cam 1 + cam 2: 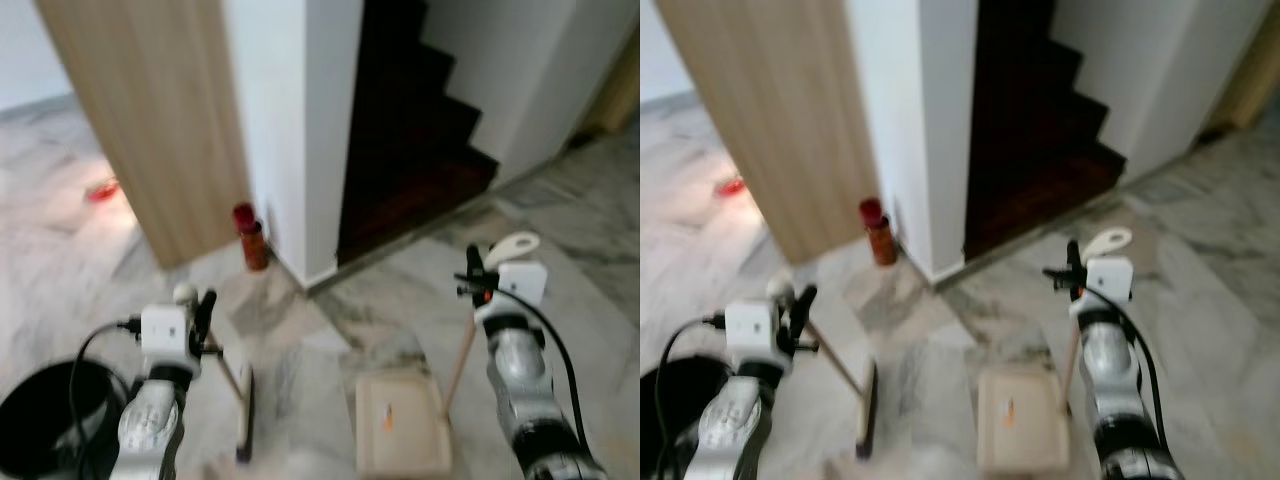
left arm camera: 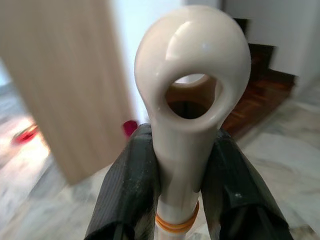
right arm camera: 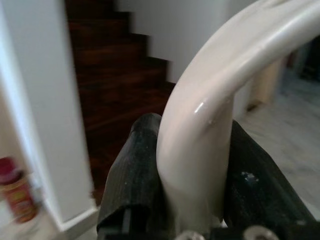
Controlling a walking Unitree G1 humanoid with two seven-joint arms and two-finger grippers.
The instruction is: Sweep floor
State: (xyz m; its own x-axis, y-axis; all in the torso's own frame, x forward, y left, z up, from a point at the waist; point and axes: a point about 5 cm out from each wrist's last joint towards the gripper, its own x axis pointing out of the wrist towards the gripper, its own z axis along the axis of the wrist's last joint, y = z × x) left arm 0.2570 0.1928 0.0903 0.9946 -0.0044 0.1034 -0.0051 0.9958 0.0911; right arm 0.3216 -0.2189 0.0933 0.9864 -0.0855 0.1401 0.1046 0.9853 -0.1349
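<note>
Left gripper [image 2: 180, 165]: jaws clamped on broom [image 1: 243, 405] handle, brush head on marble floor [image 1: 300, 330], near left. Right gripper [image 3: 195, 175]: jaws clamped on dustpan [image 1: 402, 420] handle, pan on floor, near centre-right. Black bin [image 1: 45, 415]: near left corner. Red-capped can [image 1: 250, 238]: far, beside white wall corner [image 1: 300, 130]. Dark wooden stairs [image 1: 410, 130]: far right.

A red-capped bottle [image 1: 251, 238], perhaps a spray can, stands beside dark stairs [image 1: 415, 140].
</note>
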